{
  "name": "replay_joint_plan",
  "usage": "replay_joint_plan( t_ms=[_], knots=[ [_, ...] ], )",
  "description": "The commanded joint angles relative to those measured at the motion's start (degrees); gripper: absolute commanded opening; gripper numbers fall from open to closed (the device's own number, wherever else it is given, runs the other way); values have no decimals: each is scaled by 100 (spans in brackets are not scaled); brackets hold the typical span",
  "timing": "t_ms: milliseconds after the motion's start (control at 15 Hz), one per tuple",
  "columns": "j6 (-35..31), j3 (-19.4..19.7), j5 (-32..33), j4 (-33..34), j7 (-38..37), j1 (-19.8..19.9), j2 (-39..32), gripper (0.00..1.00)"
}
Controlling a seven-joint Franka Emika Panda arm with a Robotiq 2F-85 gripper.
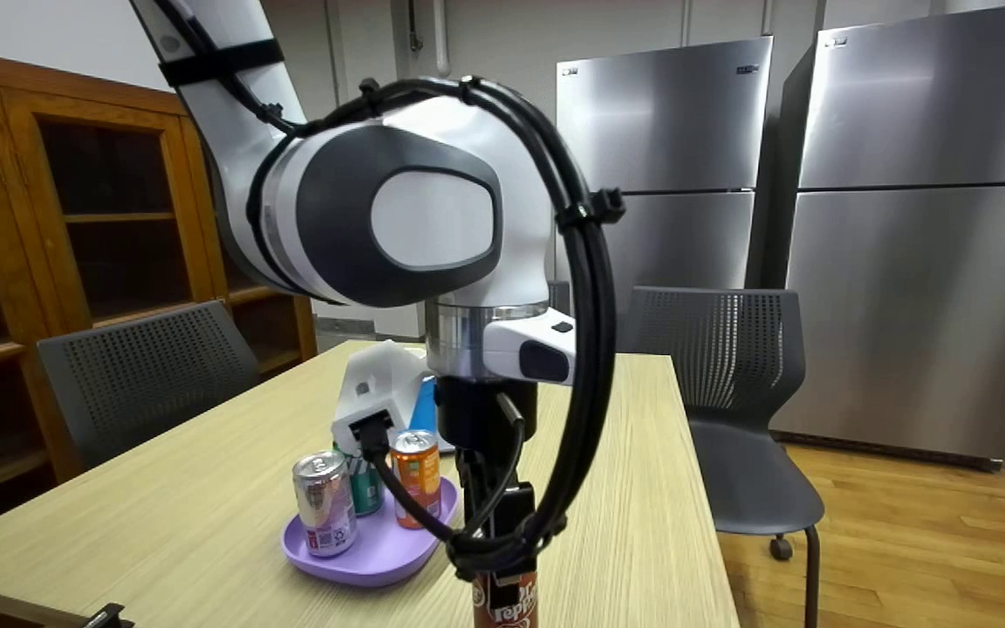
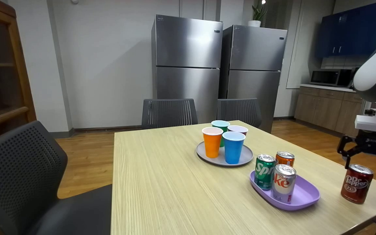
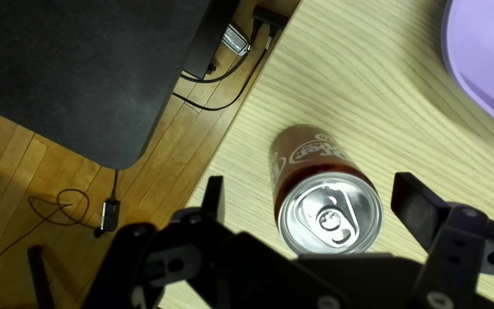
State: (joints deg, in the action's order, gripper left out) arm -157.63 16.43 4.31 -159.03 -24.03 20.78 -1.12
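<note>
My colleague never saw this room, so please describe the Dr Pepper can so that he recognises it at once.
On the pale table, find the purple tray. Beside it, near the table's edge, the Dr Pepper can stands upright. It is dark red and rests directly on the table, while the green can, silver can and orange can stand on the tray.

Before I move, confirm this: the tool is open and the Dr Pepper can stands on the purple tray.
No: the Dr Pepper can stands on the wood-grained table, apart from the purple tray, as an exterior view shows. The tool is indeed open.
</note>
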Motion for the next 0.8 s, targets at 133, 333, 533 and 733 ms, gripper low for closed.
replay_joint_plan(
  t_ms=[133,333,533,733],
  knots=[
    [-333,84,99,4,-378,-288,-202,100],
    [-410,122,129,5,-514,-395,-262,100],
    [-451,188,168,5,-610,-470,-296,100],
    [-493,272,181,5,-655,-519,-324,100]
  ],
)
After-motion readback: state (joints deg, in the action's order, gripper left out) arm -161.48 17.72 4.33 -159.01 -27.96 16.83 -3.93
